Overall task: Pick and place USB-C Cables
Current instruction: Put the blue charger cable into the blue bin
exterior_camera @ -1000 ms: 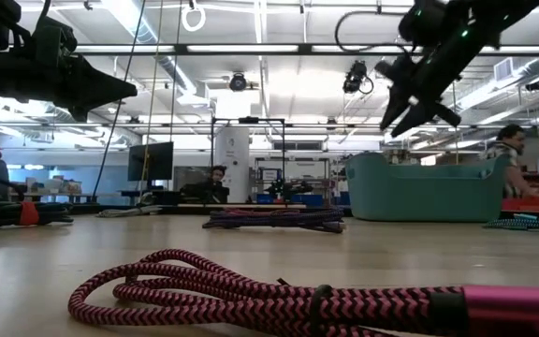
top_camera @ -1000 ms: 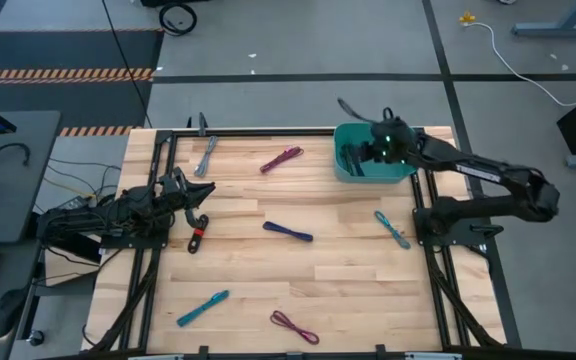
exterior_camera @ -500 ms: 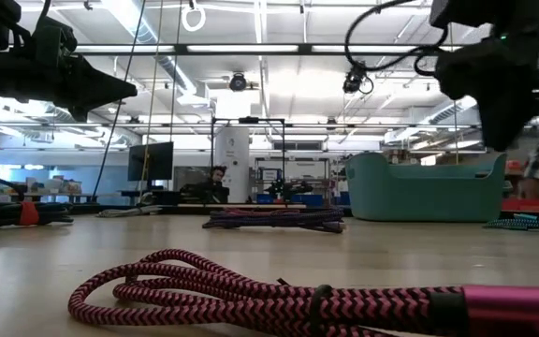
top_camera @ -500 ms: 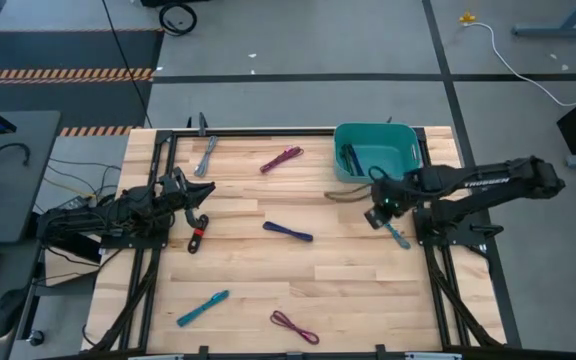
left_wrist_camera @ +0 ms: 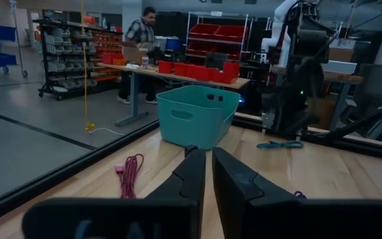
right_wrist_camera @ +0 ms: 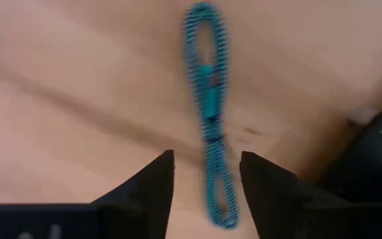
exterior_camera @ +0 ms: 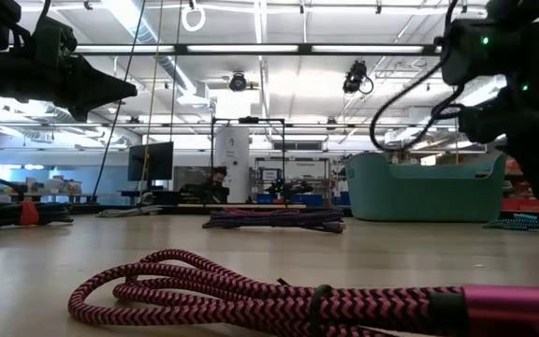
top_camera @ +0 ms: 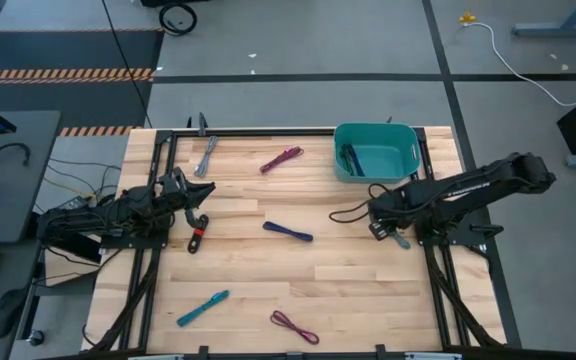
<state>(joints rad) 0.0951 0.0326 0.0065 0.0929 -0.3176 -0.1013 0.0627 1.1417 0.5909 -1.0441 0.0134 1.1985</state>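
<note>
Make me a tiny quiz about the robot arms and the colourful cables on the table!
1. True or false: the right gripper is open over a teal cable.
2. Where is the bin? A) the table's far right corner B) its near left corner
3. Fill in: the left gripper is ____.

Key: 1 true. 2 A. 3 shut.

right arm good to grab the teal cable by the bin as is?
Likely yes. The right gripper hangs right over the teal cable, fingers open with the cable running into the gap between them. The wood around it is bare and the teal bin sits apart from it.
</note>
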